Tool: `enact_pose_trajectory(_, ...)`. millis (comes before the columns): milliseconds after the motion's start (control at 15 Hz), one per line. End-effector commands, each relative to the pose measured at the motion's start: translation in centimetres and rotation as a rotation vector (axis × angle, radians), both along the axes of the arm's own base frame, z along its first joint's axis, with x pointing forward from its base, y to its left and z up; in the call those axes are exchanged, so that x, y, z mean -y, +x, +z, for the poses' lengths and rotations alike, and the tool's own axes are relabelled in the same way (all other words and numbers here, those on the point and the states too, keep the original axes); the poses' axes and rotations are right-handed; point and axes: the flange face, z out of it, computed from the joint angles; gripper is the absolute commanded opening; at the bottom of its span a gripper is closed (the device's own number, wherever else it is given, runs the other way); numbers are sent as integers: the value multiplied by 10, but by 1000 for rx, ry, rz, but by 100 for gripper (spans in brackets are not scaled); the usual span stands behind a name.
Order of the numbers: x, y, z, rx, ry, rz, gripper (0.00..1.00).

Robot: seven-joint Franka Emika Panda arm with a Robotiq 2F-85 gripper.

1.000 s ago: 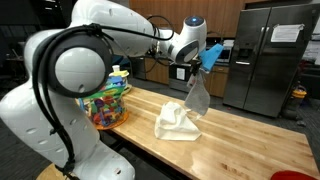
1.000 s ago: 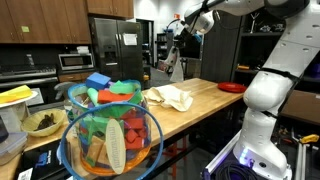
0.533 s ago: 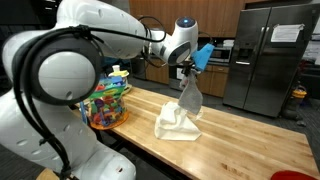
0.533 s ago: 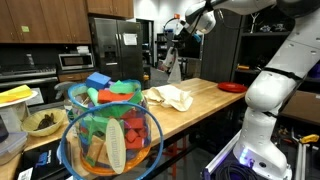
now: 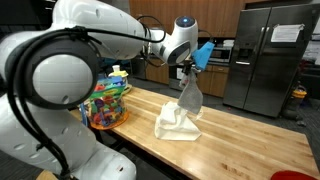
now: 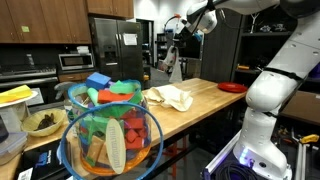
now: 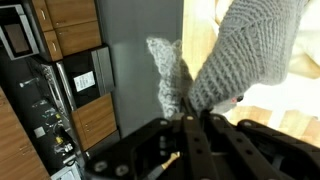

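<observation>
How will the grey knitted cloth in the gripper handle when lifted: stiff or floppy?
Probably floppy: the grey knitted cloth hangs limp from the gripper. Likely light: a pinch at its top holds it. The coarse knit probably resists slipping.

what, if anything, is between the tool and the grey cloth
Nothing visible: the tool is shut on the grey cloth, which hangs from it over the cream cloth on the wooden table.

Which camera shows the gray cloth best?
In an exterior view the gray cloth hangs whole from the gripper. In an exterior view the gray cloth looks tiny; the wrist view shows only its knit close up.
</observation>
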Motion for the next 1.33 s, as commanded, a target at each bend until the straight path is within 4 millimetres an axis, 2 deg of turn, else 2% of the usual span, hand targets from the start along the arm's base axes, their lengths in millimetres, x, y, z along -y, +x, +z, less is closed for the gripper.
enact_pose_trajectory(0, 27, 4, 13, 44, -5, -51, 1)
enact_pose_trajectory(200, 50, 8, 19, 69, 1, -111, 1)
enact_pose_trajectory(467, 68, 13, 23, 90, 8, -158, 1)
enact_pose_trajectory(867, 64, 34, 38, 131, 12, -147, 1)
enact_pose_trajectory(1267, 56, 81, 58, 123, -55, -28, 1)
